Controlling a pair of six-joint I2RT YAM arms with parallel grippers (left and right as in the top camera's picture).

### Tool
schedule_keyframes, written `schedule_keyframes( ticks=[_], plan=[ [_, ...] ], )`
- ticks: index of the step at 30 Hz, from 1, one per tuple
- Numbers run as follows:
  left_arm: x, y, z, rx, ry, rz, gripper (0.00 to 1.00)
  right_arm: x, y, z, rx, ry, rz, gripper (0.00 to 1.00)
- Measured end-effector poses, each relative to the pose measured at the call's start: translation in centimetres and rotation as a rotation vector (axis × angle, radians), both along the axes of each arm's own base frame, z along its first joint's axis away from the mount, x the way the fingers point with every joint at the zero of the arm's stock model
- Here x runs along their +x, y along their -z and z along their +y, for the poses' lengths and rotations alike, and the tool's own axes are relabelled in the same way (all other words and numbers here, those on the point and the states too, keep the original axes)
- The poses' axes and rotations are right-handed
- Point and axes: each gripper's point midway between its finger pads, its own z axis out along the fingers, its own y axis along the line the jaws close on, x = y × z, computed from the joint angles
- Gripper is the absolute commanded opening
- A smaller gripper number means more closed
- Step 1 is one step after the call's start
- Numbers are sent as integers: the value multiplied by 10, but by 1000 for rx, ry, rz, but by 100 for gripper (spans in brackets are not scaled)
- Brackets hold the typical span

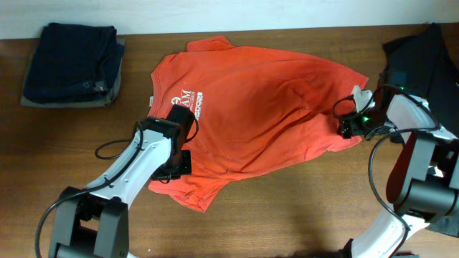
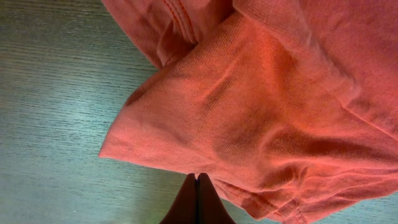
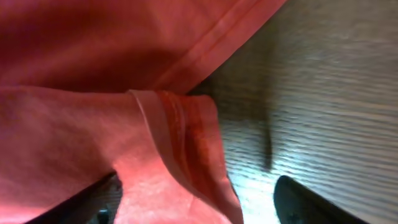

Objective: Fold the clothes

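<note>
**Red-orange shirt spread mid-table, one arm on each side**

We're looking down on a brown wood-grain table (image 1: 287, 215), with a strip of pale wall (image 1: 215, 14) running beyond its far edge. The red-orange T-shirt (image 1: 265, 107) fills the middle of the table and reaches close to the far edge. It lies loosely flat and rumpled, with soft creases across the body. Its white lettering (image 1: 185, 100) sits towards the left edge, and one corner trails towards the near edge.

The left gripper (image 2: 197, 186) is over the shirt's left side. Its dark fingers are pressed together right at a hem, and I can't tell whether any cloth is pinched between them. The right gripper (image 3: 196, 193) is at the shirt's right-hand edge with its fingers spread wide. A doubled-over hem lies between them on the wood.

The count: one red-orange shirt and two grippers. One folded dark navy pile (image 1: 68, 61) with a grey layer beneath sits in the far-left corner. One black garment (image 1: 419, 46) is in the far-right corner.
</note>
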Motion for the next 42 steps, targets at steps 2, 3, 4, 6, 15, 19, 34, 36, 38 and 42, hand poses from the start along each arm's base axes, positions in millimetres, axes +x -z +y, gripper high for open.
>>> schedule_keyframes(
  ticks=[2,3,4,6,15,19,34,36,38,42],
  plan=[
    [0,0,0,0,1,0,1,-2,5,1,4,-10,13,66],
    [0,0,0,0,0,0,1,-3,6,1,5,-12,16,53],
    [0,0,0,0,2,1,1,-3,7,1,4,-18,17,42],
    [0,0,0,0,3,0,1,-4,7,1,5,-22,23,31],
    [0,0,0,0,3,0,1,-14,8,-4,-22,46,78,4],
    [0,0,0,0,3,-1,1,-30,-10,-5,-19,127,182,4],
    [2,0,-1,-3,11,-5,1,-75,-106,7,13,321,427,4],
    [2,0,-1,-3,11,-6,1,-84,-109,7,2,337,465,4],
    [2,0,-1,-3,11,-6,1,-96,-112,6,-20,357,518,4],
    [2,0,-1,-3,11,-6,2,-105,-116,1,-64,400,546,4]
  ],
)
